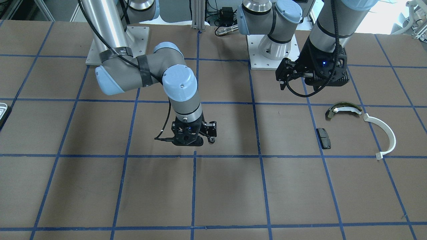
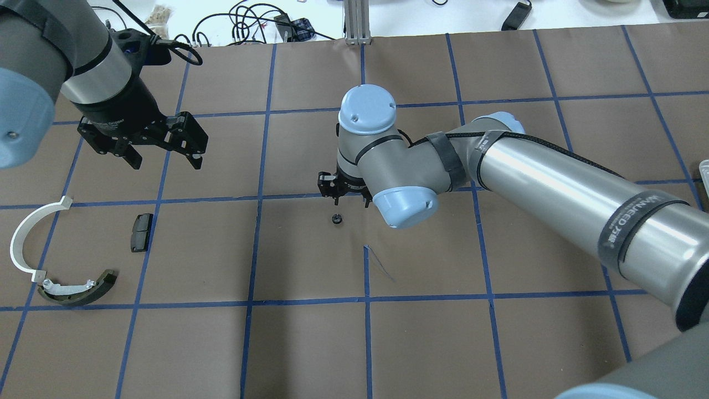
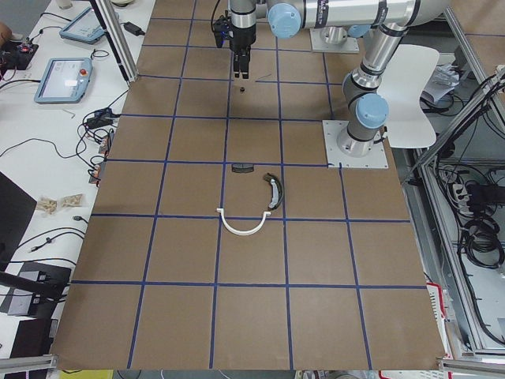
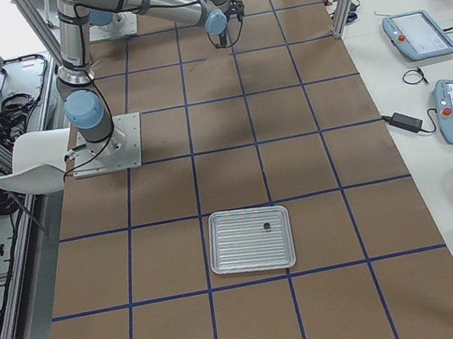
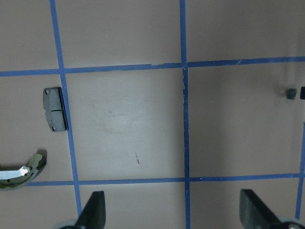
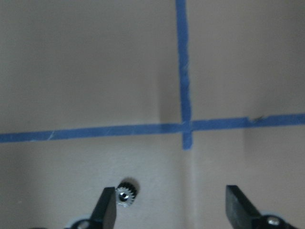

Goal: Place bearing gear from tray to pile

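Observation:
A small toothed bearing gear (image 2: 336,218) lies on the brown table paper near the table's middle, also in the right wrist view (image 6: 127,193) and front view (image 1: 211,140). My right gripper (image 2: 349,197) is open just above it, and the gear sits beside one fingertip (image 6: 107,205). The pile is at the table's left: a white half-ring (image 2: 25,235), an olive-green shoe (image 2: 77,288) and a black pad (image 2: 141,231). My left gripper (image 2: 164,158) is open and empty, raised beyond the pile. The silvery tray (image 4: 250,240) lies far to the right.
A small dark part (image 4: 267,227) rests on the tray. Only a sliver of the tray (image 1: 2,110) shows in the front view. Both arm base plates stand at the robot's side of the table. Tablets and cables lie beyond the far edge.

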Motion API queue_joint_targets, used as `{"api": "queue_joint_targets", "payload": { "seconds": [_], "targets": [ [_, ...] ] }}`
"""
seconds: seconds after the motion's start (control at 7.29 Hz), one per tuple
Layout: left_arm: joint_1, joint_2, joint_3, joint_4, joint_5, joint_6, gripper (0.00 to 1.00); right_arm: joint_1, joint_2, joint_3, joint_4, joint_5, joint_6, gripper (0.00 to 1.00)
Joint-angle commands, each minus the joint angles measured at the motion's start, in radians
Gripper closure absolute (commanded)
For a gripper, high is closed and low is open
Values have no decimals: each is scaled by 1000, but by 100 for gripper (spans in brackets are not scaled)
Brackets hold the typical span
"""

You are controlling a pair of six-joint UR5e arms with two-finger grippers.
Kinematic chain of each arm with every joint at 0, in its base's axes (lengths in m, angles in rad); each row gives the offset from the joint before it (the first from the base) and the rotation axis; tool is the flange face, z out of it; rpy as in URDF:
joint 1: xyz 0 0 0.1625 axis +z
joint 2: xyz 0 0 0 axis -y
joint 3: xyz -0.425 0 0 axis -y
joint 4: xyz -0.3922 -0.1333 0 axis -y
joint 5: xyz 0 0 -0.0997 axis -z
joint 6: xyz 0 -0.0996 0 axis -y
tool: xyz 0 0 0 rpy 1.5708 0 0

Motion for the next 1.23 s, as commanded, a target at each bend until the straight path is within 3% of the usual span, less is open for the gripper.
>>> {"api": "queue_joint_targets", "payload": {
  "seconds": [0.0,0.27,0.41,0.55,0.69,0.96,1.1],
  "targets": [
    [-1,-22,-30,32,-9,-18,0,-266,-108,4,229,4,-381,0],
    [-34,-76,-96,167,-40,-45,0,-570,-188,-5,340,-25,-663,0],
    [-98,-109,-102,240,-55,-112,0,-690,-194,-4,363,-113,-825,0],
    [-161,-158,-102,289,-55,-190,0,-811,-196,-18,342,-229,-969,0],
    [-203,-209,-102,336,-55,-202,0,-933,-187,-60,341,-256,-1089,0],
    [-292,-316,-102,437,-54,-301,0,-1131,-127,-87,307,-250,-1310,0],
    [-309,-367,-102,484,-54,-317,0,-1170,-61,-87,179,-247,-1402,0]
  ]
}}
